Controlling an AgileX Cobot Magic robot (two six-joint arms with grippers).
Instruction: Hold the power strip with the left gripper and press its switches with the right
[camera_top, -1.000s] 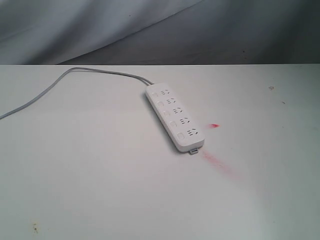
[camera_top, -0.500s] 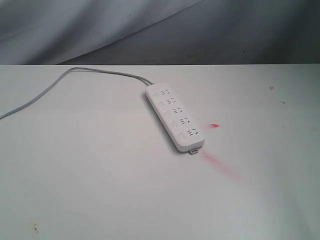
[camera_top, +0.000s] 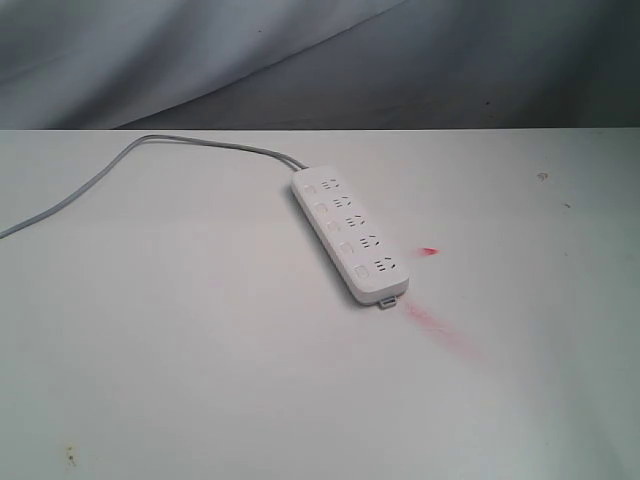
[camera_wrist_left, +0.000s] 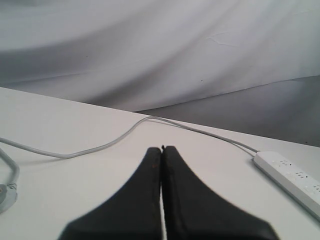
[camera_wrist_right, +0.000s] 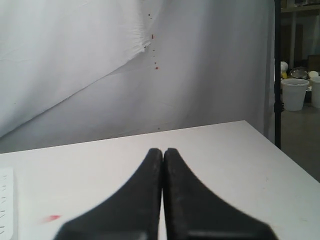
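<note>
The white power strip (camera_top: 348, 238) lies flat on the white table (camera_top: 200, 340), slanting from the far middle toward the near right, its small tab at the near end. A row of small square switches (camera_top: 333, 231) runs along its left side. Its grey cord (camera_top: 120, 165) curves off to the left edge. Neither arm appears in the exterior view. In the left wrist view my left gripper (camera_wrist_left: 162, 149) is shut and empty, with the power strip (camera_wrist_left: 295, 178) well off to one side. My right gripper (camera_wrist_right: 163, 150) is shut and empty too; a sliver of the power strip (camera_wrist_right: 5, 200) shows at the picture's edge.
Red marks stain the table beside the strip (camera_top: 429, 252) and past its tab end (camera_top: 435, 326). A grey cloth backdrop (camera_top: 300, 60) hangs behind the table. The cord's plug end (camera_wrist_left: 6, 192) lies near the left gripper. White buckets (camera_wrist_right: 294, 94) stand beyond the table's edge.
</note>
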